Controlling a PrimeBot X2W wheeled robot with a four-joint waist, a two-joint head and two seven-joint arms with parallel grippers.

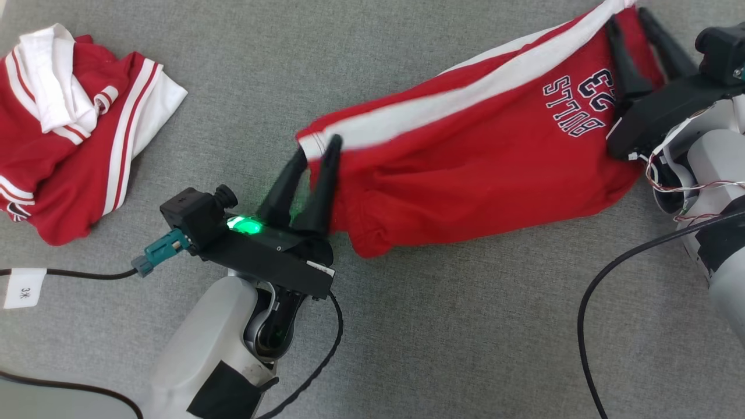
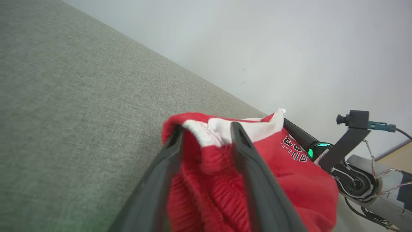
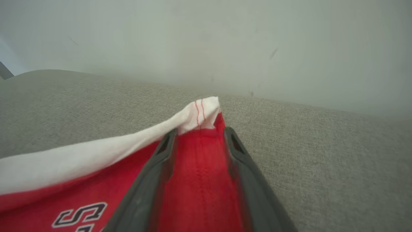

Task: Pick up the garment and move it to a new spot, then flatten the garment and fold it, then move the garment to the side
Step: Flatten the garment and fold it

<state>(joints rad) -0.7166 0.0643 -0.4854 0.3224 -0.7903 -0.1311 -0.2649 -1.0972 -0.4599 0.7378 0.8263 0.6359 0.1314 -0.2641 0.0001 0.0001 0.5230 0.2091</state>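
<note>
Nearest to me, the left gripper (image 1: 319,148) has its two dark fingers spread, with the near end of the red shorts (image 1: 465,157) bunched loosely between them. As far as I can judge, nothing is being nipped there. From that end the shorts run away up and to the right across the grey table (image 1: 407,326), so their long axis lies straight between the two arms. The left arm is at the closer end and the right arm at the farther one.

The cloth is slack rather than taut: it is rumpled and rolled under along its near edge. A white stripe (image 1: 419,116) runs along the far edge, and dark lettering (image 1: 576,102) reads upside down from where I stand.

At the far end the right gripper (image 1: 627,17) also stands parted, with red fabric lying between its fingers. I'd say both grippers are opening to let the shorts go.

Off to the left, well apart, sits a heap of red and white clothing (image 1: 70,128).
</note>
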